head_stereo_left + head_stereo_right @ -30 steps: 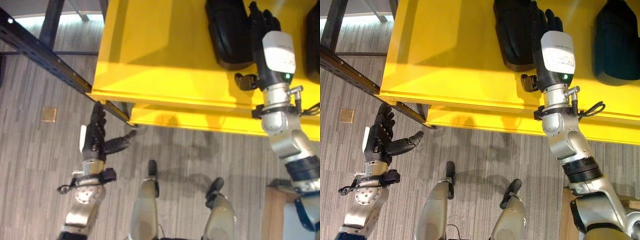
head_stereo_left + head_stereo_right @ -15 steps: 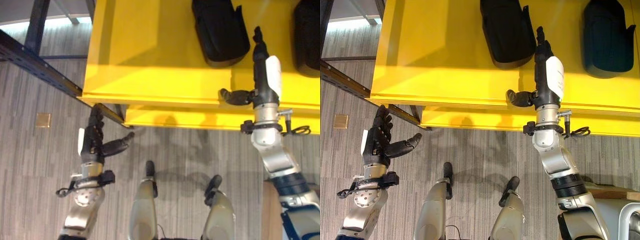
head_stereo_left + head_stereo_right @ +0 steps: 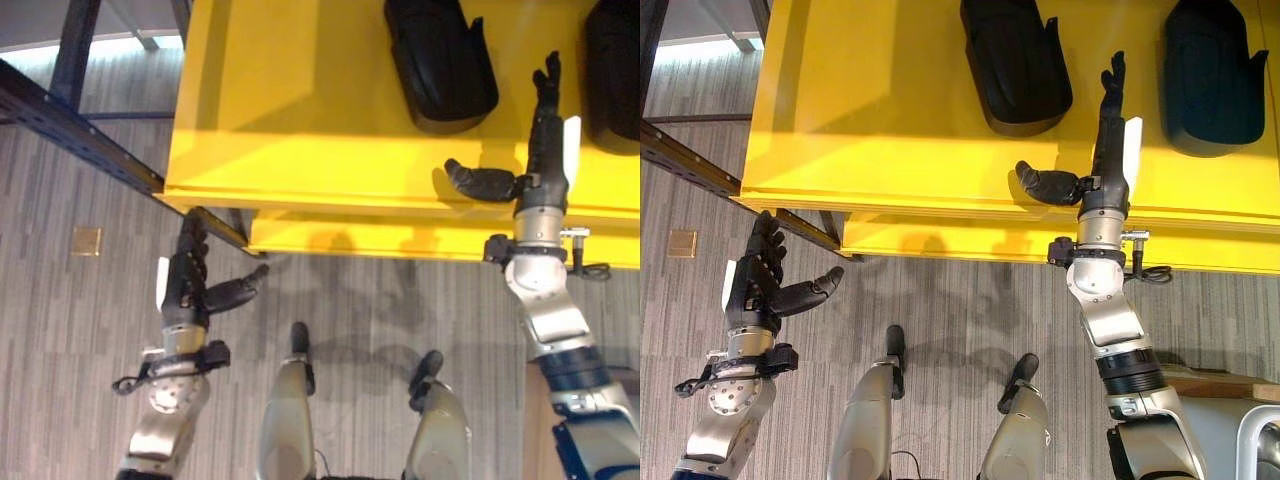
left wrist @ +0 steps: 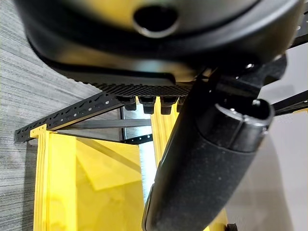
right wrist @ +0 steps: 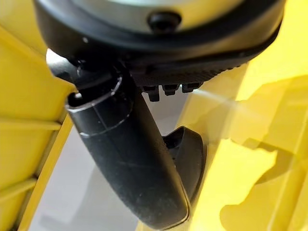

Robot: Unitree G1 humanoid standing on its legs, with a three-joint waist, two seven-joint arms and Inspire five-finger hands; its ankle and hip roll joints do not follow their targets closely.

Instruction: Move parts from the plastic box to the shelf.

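Right hand (image 3: pixel 1108 150) hangs above the yellow shelf (image 3: pixel 890 120), fingers straight and pointing away from the robot, thumb splayed out toward the robot's left, holding nothing. It sits over bare yellow board just inside the shelf's front edge, in the gap between two black parts. One black part (image 3: pixel 1015 62) lies on the shelf just to the left of the fingers and apart from them; a second black part (image 3: pixel 1208 68) lies to the right, near the view's right side. Both rest well back from the front lip (the lip shows as the upper of two yellow edges; the lower one is a separate shelf beneath).

Left of the first part, the board runs open and unoccupied to its left edge. Beyond that edge a dark perforated metal rail (image 3: pixel 80 125) slants across the grey wood-grain floor (image 3: pixel 70 330).

Left hand (image 3: pixel 190 280) is well above the floor, just short of the shelf's front left corner, fingers straight and thumb spread wide, empty. A small tan square (image 3: pixel 86 240) lies on the floor to its left, well apart.

At the lower right, a wooden corner (image 3: pixel 1230 385) shows beside the right arm.
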